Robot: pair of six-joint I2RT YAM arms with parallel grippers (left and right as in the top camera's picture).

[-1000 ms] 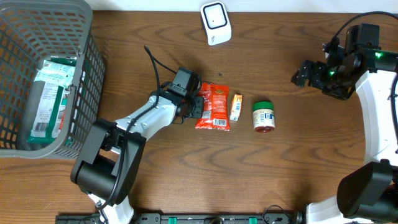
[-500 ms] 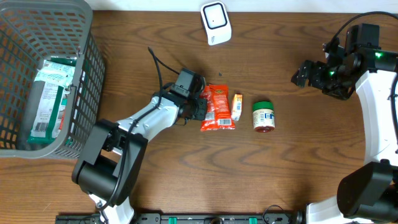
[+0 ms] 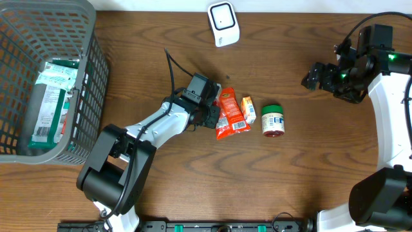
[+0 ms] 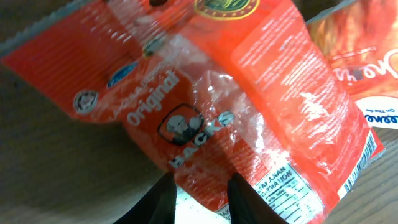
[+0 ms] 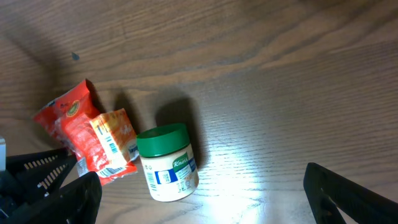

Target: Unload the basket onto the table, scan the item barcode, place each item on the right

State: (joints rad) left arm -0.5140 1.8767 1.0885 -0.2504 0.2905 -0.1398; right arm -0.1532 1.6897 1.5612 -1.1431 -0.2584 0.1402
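My left gripper (image 3: 215, 116) is part open at the left edge of a red snack packet (image 3: 230, 115) at the table's middle. In the left wrist view the packet (image 4: 236, 106) fills the frame, its edge under my parted fingertips (image 4: 163, 198), and a barcode (image 4: 367, 155) shows at its right edge. The packet leans against a small orange packet (image 3: 248, 109). A white scanner (image 3: 223, 23) stands at the back edge. Far to the right, my right gripper (image 3: 310, 77) hangs open above the table, holding nothing.
A green-lidded jar (image 3: 273, 120) lies on its side just right of the orange packet; it also shows in the right wrist view (image 5: 165, 163). A grey basket (image 3: 76, 132) holding packaged goods stands at the far left.
My left gripper has moved right with the red packet, turning it and nudging the orange packet toward the jar. The right arm has stayed still.
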